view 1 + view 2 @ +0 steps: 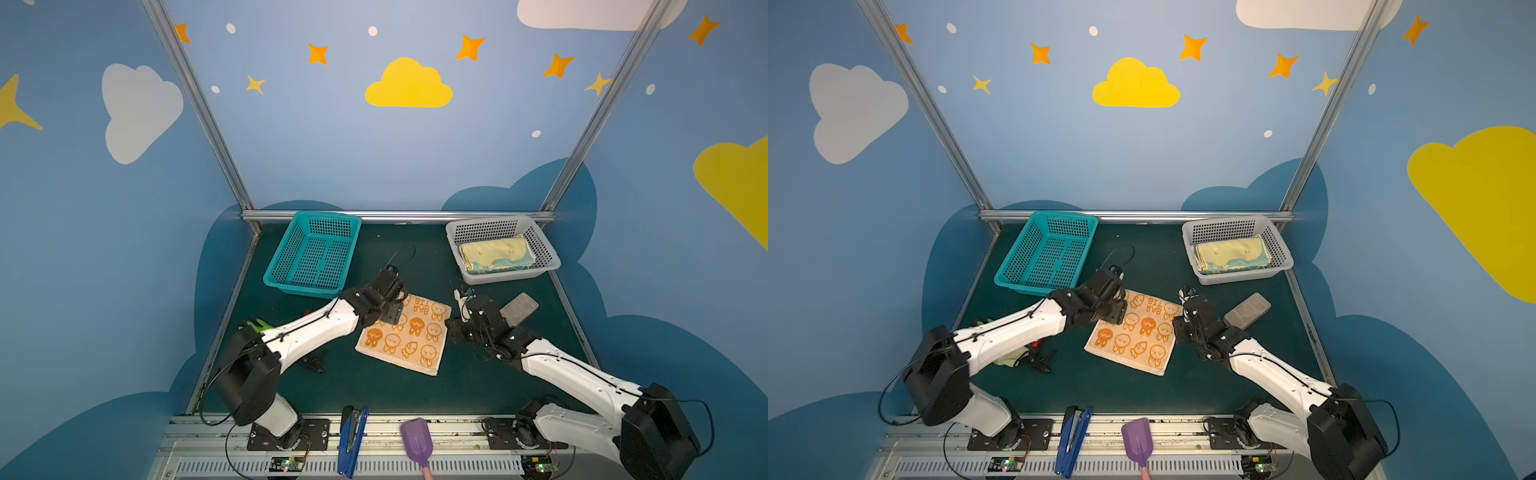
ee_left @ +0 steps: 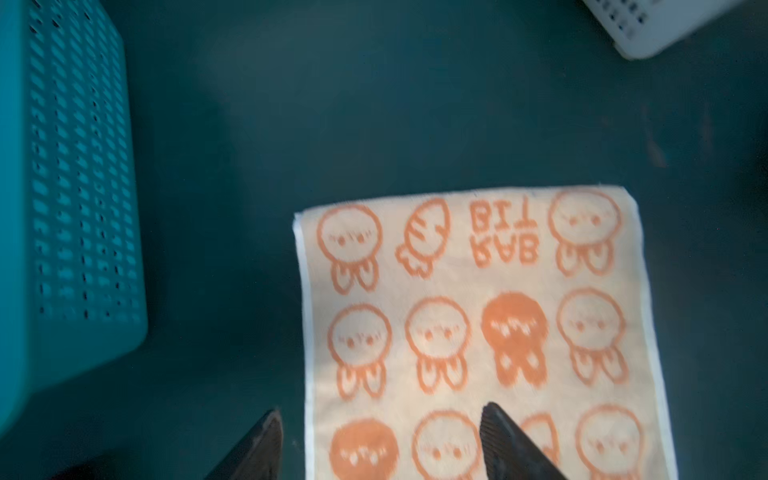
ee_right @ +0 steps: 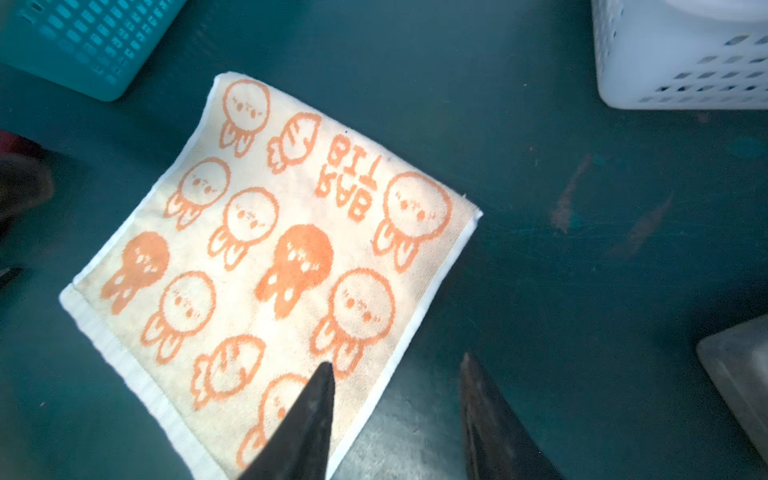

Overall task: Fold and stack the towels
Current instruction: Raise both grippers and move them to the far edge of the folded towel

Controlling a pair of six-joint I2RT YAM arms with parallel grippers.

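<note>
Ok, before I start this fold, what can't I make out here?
- Towels in the white basket: count unclear in both top views; the top fold hides lower layers.
- Green item: left arm covers most of it in both top views.
- Small dark item beside that arm: too small to identify in both top views.

Both top views give you even light, bowed at the edges. The left wrist view is dim and smeared; ahead of the right gripper, the cream, orange-rabbit terry towel glares.
</note>
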